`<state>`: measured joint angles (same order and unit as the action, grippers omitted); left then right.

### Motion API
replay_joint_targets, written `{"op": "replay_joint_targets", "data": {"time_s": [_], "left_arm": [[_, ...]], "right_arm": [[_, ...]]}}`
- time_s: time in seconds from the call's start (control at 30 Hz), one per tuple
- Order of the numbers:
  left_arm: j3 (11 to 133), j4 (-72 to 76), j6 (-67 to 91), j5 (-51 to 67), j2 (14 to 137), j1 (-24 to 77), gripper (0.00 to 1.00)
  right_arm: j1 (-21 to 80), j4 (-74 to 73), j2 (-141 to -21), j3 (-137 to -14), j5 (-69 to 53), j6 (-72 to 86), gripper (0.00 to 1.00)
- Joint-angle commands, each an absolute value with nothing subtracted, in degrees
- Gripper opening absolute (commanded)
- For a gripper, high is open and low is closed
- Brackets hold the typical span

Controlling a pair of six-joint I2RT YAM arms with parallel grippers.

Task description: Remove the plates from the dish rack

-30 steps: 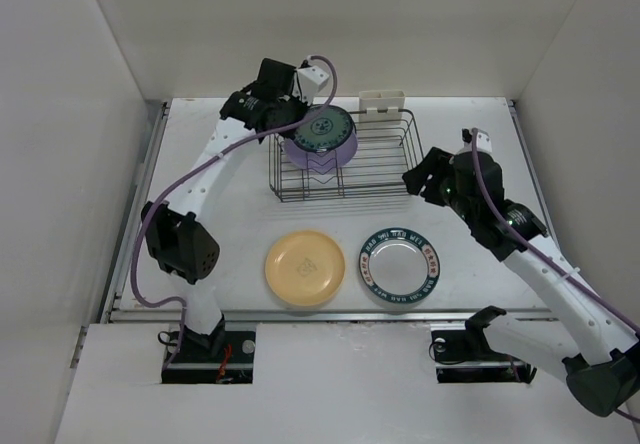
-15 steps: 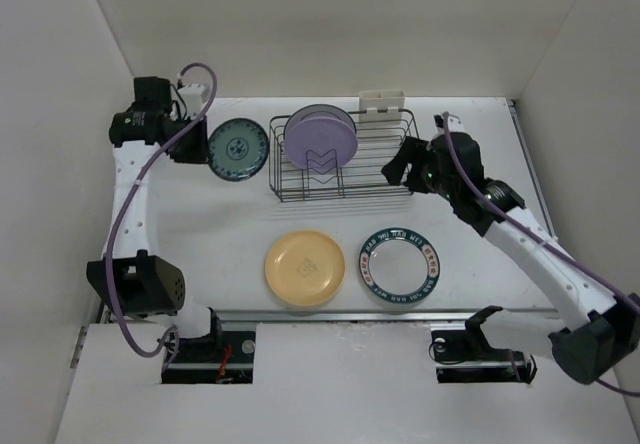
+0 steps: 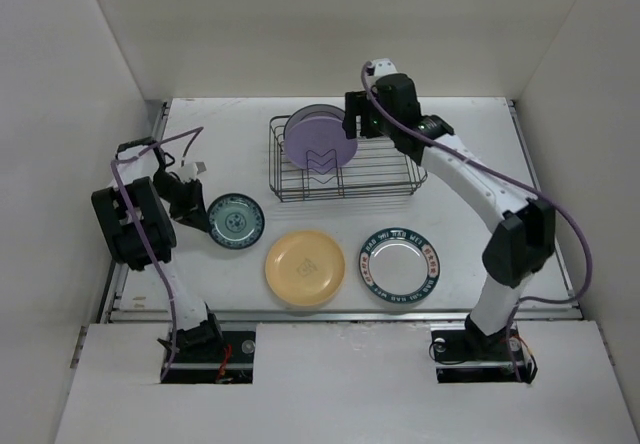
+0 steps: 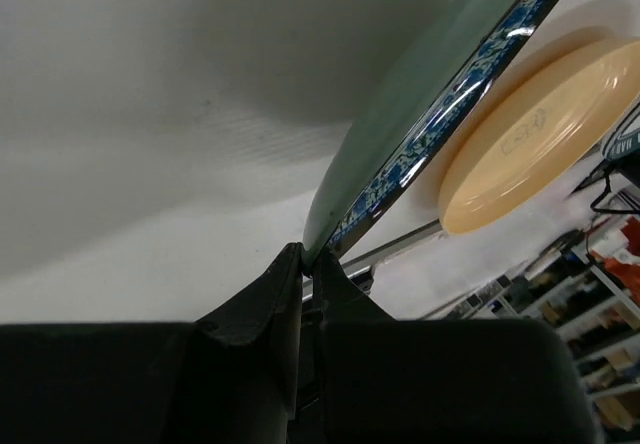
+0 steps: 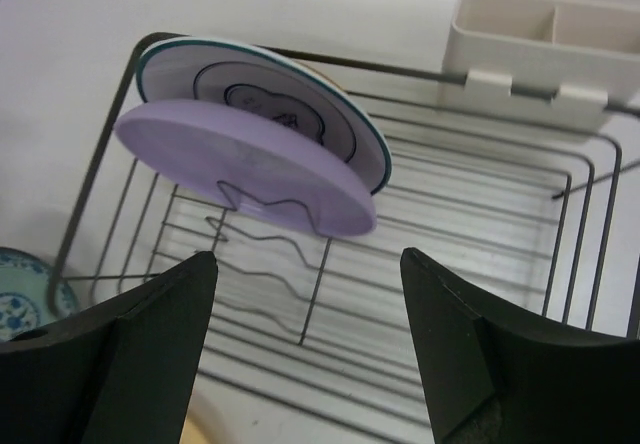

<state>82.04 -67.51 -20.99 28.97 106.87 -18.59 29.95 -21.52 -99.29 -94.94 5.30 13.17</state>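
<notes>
Since half a second ago, your left arm has carried the small teal plate point(image 3: 236, 220) away from the dish rack point(image 3: 385, 179) and down toward the table point(image 3: 250, 154), just left of the yellow plate point(image 3: 305, 267). Your right arm has meanwhile swept from the rack's right end to above its back rail. The left gripper point(image 4: 303, 259) is pinched tight on the teal plate's rim. The plate slants up and away from the fingertips, showing a pale green underside and a blue-patterned edge, and you probably hold it by the edge so it can be laid flat. I cannot tell whether it has touched down yet. The grey-patterned plate point(image 3: 400, 264) lies flat to the right of the yellow one, so the unloaded plates form a row along the near side. Your right gripper point(image 5: 307, 259) hangs with its fingers spread wide and nothing between them, looking down into the rack, likely lining up the next pick. At least three plates are left there, a plain matte lavender plate point(image 5: 240, 169) in front and a white plate point(image 5: 270, 94) with a thin dark rim and printed centre close behind it, with the tan edge of another showing behind that. They lean tilted at the wire dividers near the rack's left end, well away from the white cutlery holder point(image 5: 540, 34).
</notes>
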Motion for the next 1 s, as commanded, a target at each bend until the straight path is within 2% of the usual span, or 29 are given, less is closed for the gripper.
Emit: {"op": "replay_joint_targets", "data": {"time_s": [0.0,0.37,0.43,0.53,0.57,0.7,0.73,0.83,0.93,0.97], "left_arm": [[82.4,-70.3,-25.5,34.8,109.1,-19.3,0.00],[82.4,-69.3,-23.4,26.5,115.3,-19.3,0.00],[83.0,-69.3,-22.6,24.4,115.8,-19.3,0.04],[85.2,-69.3,-22.6,23.8,116.4,-19.3,0.22],[85.2,-69.3,-21.0,23.3,116.4,-19.9,0.26],[88.3,-70.7,-20.3,22.8,116.4,-20.5,0.39],[89.0,-71.3,-20.3,22.8,116.9,-20.5,0.43],[91.5,-71.8,-19.0,22.8,116.4,-20.5,0.44],[95.1,-74.9,-17.9,22.1,115.8,-20.5,0.44],[95.9,-76.5,-17.9,22.1,114.7,-20.5,0.44]], "right_arm": [[31.4,-20.8,-104.9,-102.8,9.0,1.3,0.80],[31.4,-15.7,-111.5,-105.1,2.6,-7.5,0.74],[31.4,-14.9,-113.5,-105.1,1.8,-8.2,0.71],[31.4,-13.5,-115.8,-106.3,1.0,-9.4,0.66],[31.4,-12.5,-115.8,-106.3,1.0,-9.4,0.61],[31.4,-11.3,-117.8,-107.5,1.5,-9.4,0.51],[31.9,-11.3,-117.8,-107.5,2.3,-9.4,0.41],[31.9,-10.8,-117.0,-107.5,4.0,-10.8,0.23],[32.5,-10.8,-114.1,-106.2,8.4,-12.4,0.13],[33.0,-10.8,-113.0,-105.4,9.1,-13.0,0.07]]}}
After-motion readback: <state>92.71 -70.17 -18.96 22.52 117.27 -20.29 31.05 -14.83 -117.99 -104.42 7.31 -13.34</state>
